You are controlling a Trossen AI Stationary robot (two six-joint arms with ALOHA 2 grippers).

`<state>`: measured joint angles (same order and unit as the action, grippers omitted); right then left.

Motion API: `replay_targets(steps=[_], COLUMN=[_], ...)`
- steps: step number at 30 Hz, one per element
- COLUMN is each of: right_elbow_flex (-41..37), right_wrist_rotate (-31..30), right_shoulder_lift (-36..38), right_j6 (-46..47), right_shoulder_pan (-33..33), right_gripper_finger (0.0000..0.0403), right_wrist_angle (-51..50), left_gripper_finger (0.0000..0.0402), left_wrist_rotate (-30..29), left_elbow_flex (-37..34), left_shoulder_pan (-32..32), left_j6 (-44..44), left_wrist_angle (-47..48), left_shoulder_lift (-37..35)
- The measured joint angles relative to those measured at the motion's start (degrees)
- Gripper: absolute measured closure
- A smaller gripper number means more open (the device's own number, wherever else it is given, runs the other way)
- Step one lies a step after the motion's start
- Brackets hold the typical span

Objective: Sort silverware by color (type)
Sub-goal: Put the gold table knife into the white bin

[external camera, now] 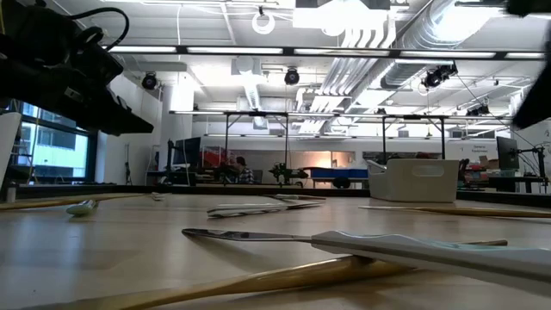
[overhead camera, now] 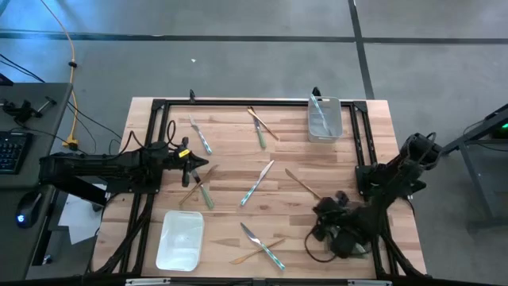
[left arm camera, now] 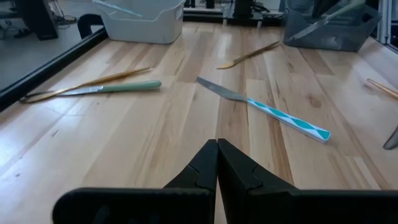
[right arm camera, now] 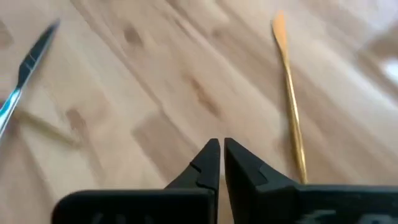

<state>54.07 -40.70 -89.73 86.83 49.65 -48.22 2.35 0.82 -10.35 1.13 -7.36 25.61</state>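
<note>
High view, item by item, as I logged it. Table (overhead camera: 238, 127): a wooden top inside a black frame rail along the far and side edges; the widest bare wood I saw lay at centre-near and along the far left.

Silverware (overhead camera: 255, 184): scattered singly and in crossed pairs. A blue-handled knife (overhead camera: 256, 183) sat mid-table, long axis diagonal, blade toward the far right. A gold piece (overhead camera: 302, 183) lay just right of it, slanting toward the near right. A blue knife and gold knife (overhead camera: 262, 246) crossed at the near edge. A green and gold pair (overhead camera: 200, 189) crossed beside the left arm. Two more (overhead camera: 262, 127) crossed at far centre.

Clear bin (overhead camera: 325, 118): far right, holding blue-handled pieces. White tray (overhead camera: 181, 239): near left.

Left gripper (overhead camera: 193, 164): fingers pressed together, holding nothing, at mid-left. Right gripper (overhead camera: 321, 208): fingers together, holding nothing, near right, beside the gold piece.

I could read no writing or labels anywhere.
</note>
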Motion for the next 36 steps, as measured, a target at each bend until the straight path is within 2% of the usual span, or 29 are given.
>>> replay_targets(steps=[3,9,15,23,29,36], right_elbow_flex=[-4.65,-12.56,-15.57,-15.59,-15.59,-15.59], right_wrist_rotate=[-1.31,1.91,6.79,18.18,25.92,34.00], right_shoulder_lift=[0.00,0.00,0.00,0.00,0.00,-0.02], right_j6=[-8.98,-31.37,-52.84,-70.78,-77.51,-81.36], right_shoulder_pan=[-4.42,-15.21,-26.23,-40.18,-47.62,-54.13], right_gripper_finger=[0.0400,0.0402,0.0403,0.0403,0.0403,0.0403], right_wrist_angle=[12.27,39.08,55.76,64.60,68.58,70.11], left_gripper_finger=[0.0401,0.0401,0.0390,0.0328,0.0290,0.0271], left_wrist_rotate=[0.22,3.55,3.15,-1.50,-2.24,-3.06], left_elbow_flex=[0.00,0.00,0.03,5.44,9.51,17.05], left_shoulder_pan=[0.00,0.00,0.02,0.02,0.49,2.77], left_j6=[-0.19,-1.57,-6.84,-8.69,-12.59,-16.06], left_wrist_angle=[-0.20,-0.07,0.11,10.55,17.38,22.32], left_shoulder_lift=[0.00,1.08,3.70,9.61,16.02,25.63])
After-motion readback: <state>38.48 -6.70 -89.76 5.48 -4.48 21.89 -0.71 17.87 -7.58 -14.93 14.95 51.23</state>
